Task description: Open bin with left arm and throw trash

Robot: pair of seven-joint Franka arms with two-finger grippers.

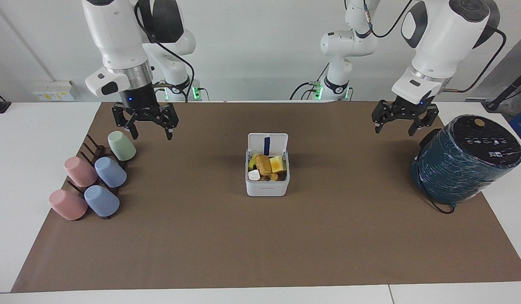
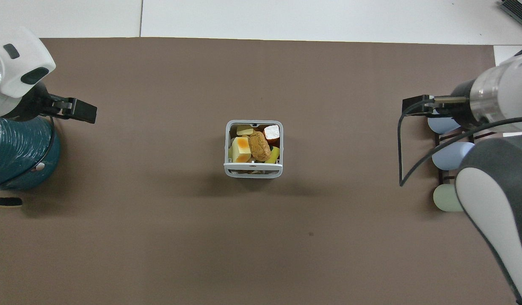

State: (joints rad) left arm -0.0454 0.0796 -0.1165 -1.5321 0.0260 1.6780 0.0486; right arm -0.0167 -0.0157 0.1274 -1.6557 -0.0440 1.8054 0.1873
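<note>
The white bin (image 1: 266,188) stands mid-mat with its lid (image 1: 267,142) hinged up on the side nearer the robots. Inside lie the tan-brown oblong (image 1: 263,165), the yellow wedge (image 1: 276,164) and the orange piece with a white end (image 1: 254,175). The overhead view shows the bin (image 2: 226,146) with the oblong (image 2: 259,146) on top. My right gripper (image 1: 146,131) is open and empty, up over the mat beside the green cup. My left gripper (image 1: 394,130) is open and empty, waiting beside the teal cylinder.
Pastel cups on a dark rack (image 1: 93,147) lie toward the right arm's end: green (image 1: 121,145), two pink (image 1: 80,171), two blue (image 1: 110,172). A big dark-teal cylinder (image 1: 465,160) stands at the left arm's end, also in the overhead view (image 2: 15,154).
</note>
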